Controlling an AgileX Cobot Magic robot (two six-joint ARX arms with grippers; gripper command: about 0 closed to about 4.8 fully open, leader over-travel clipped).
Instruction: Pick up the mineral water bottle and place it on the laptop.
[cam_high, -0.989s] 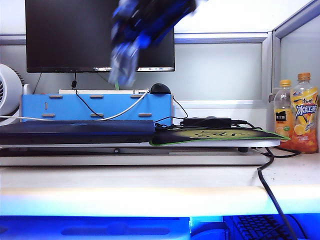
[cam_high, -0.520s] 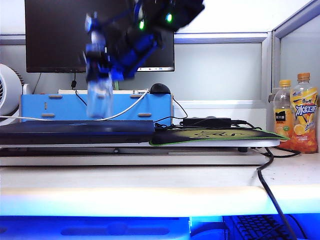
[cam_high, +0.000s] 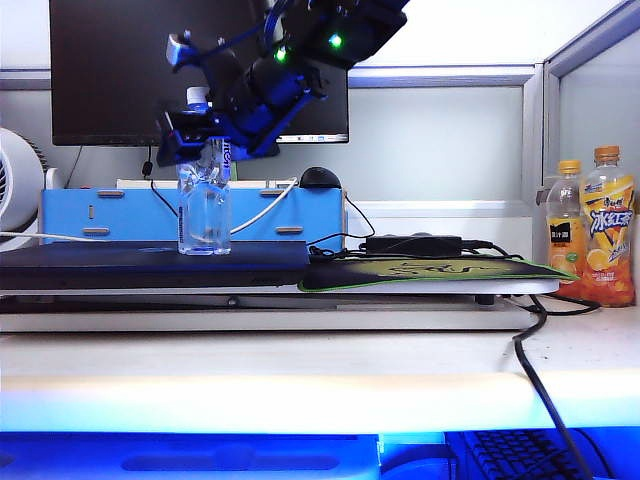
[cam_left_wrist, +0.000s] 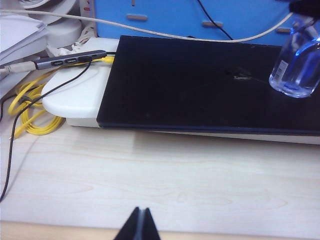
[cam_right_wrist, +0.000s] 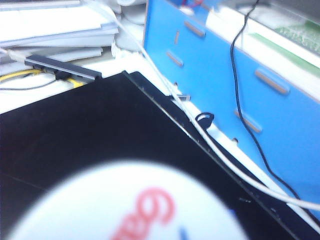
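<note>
Mineral water bottle (cam_high: 204, 205) stands upright on closed laptop (cam_high: 150, 264) w/ right gripper (cam_high: 200, 128) around its neck, jaws' grip or release unclear; left gripper (cam_left_wrist: 139, 226), jaws together, hovers over desk nearby.

A black monitor (cam_high: 130, 70) is filling the upper left of the exterior view, above a blue box (cam_high: 190, 215) with slots. A green-printed mouse mat (cam_high: 430, 270) is lying right of centre, a black power brick (cam_high: 413, 243) sitting behind it. Two orange drink bottles (cam_high: 595, 225) are standing at the far right. Yellow cable (cam_left_wrist: 30, 107) is lying coiled on the counter (cam_left_wrist: 165, 180).
</note>
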